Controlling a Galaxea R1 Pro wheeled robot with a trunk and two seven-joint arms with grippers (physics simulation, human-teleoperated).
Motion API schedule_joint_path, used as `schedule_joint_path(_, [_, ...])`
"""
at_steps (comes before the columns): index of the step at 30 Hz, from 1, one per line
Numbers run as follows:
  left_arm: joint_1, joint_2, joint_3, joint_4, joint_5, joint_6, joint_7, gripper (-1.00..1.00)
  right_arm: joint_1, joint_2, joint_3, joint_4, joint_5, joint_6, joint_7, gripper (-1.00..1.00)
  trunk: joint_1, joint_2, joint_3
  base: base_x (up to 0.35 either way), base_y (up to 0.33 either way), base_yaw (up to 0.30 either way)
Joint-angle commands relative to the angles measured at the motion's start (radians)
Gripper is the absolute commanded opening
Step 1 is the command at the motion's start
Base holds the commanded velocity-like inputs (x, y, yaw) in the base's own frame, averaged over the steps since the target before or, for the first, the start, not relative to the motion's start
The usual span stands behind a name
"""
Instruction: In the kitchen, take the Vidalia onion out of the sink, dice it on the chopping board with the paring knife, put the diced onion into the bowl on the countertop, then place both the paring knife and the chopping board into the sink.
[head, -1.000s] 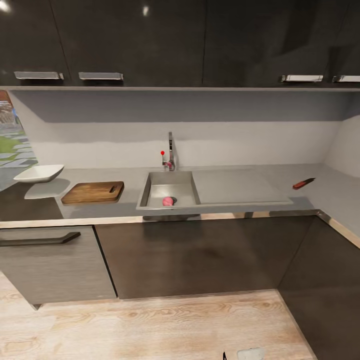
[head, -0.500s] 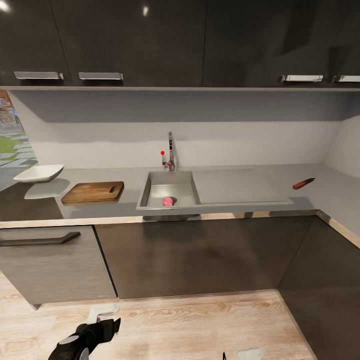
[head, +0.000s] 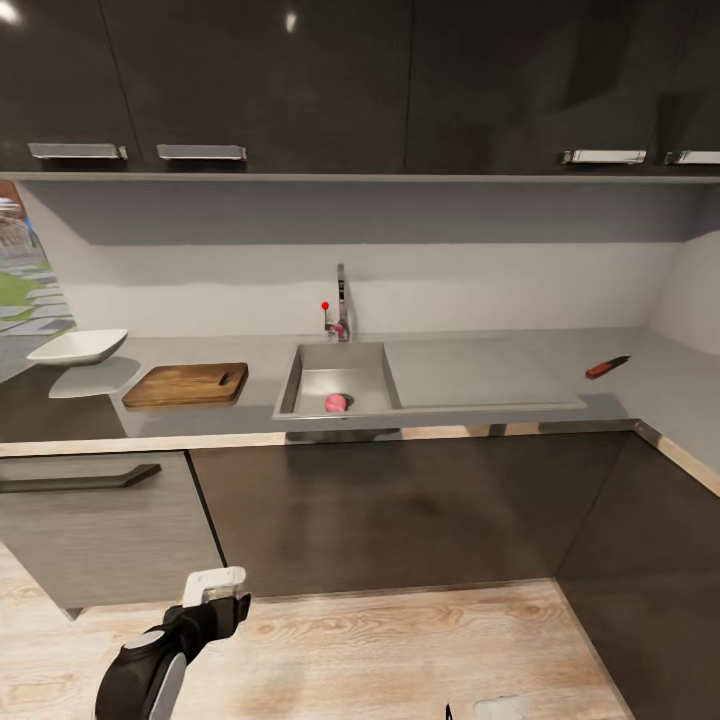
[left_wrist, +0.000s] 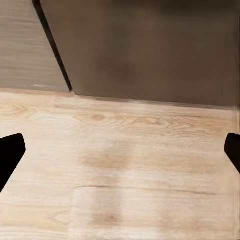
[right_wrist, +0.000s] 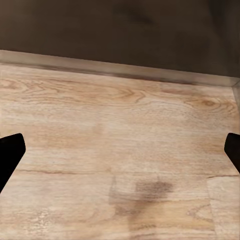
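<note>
Left hand (left_wrist: 120, 150) wide open; right hand (right_wrist: 120, 150) seemingly too

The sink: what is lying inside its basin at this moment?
Inside the sink a pinkish-red onion lies on the basin floor near the front wall. That wall hides the front strip of the floor, and the drain cannot be made out.

Left arm (head: 175, 650) risen further into head view, toward cabinets (head: 400, 510)
</note>
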Motion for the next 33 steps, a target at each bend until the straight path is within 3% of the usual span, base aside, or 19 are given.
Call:
schedule_joint_path(1, [-0.01, -0.004, 0.001, -0.001, 0.01, 0.005, 0.008, 1.0, -0.001, 0.0, -0.008, 0.001, 0.011, -0.002, -0.005, 1.0, 0.0, -0.001, -0.001, 0.0, 0.0, 0.0])
schedule_joint_path(4, [-0.053, -0.018, 0.001, -0.002, 0.01, 0.012, 0.009, 1.0, -0.001, 0.0, -0.008, 0.001, 0.011, -0.002, -0.005, 1.0, 0.0, -0.001, -0.001, 0.0, 0.0, 0.0])
schedule_joint_path(8, [-0.144, -0.034, 0.001, -0.002, 0.01, 0.122, 0.009, 1.0, -0.001, 0.0, -0.008, 0.001, 0.011, -0.002, -0.005, 1.0, 0.0, -0.001, -0.001, 0.0, 0.0, 0.0])
schedule_joint_path(11, [-0.207, -0.045, 0.001, -0.002, 0.01, 0.157, 0.009, 1.0, -0.001, 0.0, -0.008, 0.002, 0.011, -0.002, -0.005, 1.0, 0.0, -0.001, -0.001, 0.0, 0.0, 0.0])
schedule_joint_path(13, [-0.321, -0.054, 0.001, -0.002, 0.011, 0.187, 0.01, 1.0, -0.001, 0.0, -0.008, 0.002, 0.011, -0.002, -0.005, 1.0, 0.0, -0.001, -0.001, 0.0, 0.0, 0.0])
schedule_joint_path(14, [-0.339, -0.054, 0.001, -0.002, 0.011, 0.199, 0.01, 1.0, -0.001, 0.0, -0.008, 0.002, 0.011, -0.002, -0.005, 1.0, 0.0, -0.001, -0.001, 0.0, 0.0, 0.0])
schedule_joint_path(15, [-0.396, -0.056, 0.001, -0.002, 0.011, 0.234, 0.011, 1.0, -0.001, 0.0, -0.008, 0.002, 0.011, -0.002, -0.005, 1.0, 0.0, -0.001, -0.001, 0.0, 0.0, 0.0])
schedule_joint_path(19, [-0.497, -0.06, 0.001, -0.001, 0.013, 0.259, 0.012, 1.0, -0.001, 0.0, -0.008, 0.002, 0.011, -0.002, -0.005, 1.0, 0.0, -0.001, -0.001, 0.0, 0.0, 0.0])
schedule_joint_path(25, [-0.616, -0.09, 0.001, 0.009, 0.015, 0.268, 0.013, 1.0, -0.001, 0.001, -0.008, 0.002, 0.011, -0.001, -0.004, 1.0, 0.0, -0.001, -0.001, 0.0, 0.0, 0.0])
schedule_joint_path(27, [-0.686, -0.097, 0.001, 0.047, 0.015, 0.269, 0.015, 1.0, -0.001, 0.003, -0.007, 0.002, 0.011, 0.003, -0.003, 1.0, 0.0, -0.001, -0.001, 0.0, 0.0, 0.0])
schedule_joint_path(30, [-0.738, -0.099, 0.001, 0.089, 0.015, 0.269, 0.019, 1.0, -0.001, 0.002, -0.007, 0.002, 0.011, 0.009, 0.003, 1.0, 0.0, -0.001, -0.001, 0.0, 0.0, 0.0])
schedule_joint_path(33, [-0.756, -0.099, -0.004, 0.124, 0.015, 0.27, 0.02, 1.0, -0.001, 0.001, -0.008, 0.001, 0.011, 0.011, 0.017, 1.0, 0.0, -0.001, -0.001, 0.0, 0.0, 0.0])
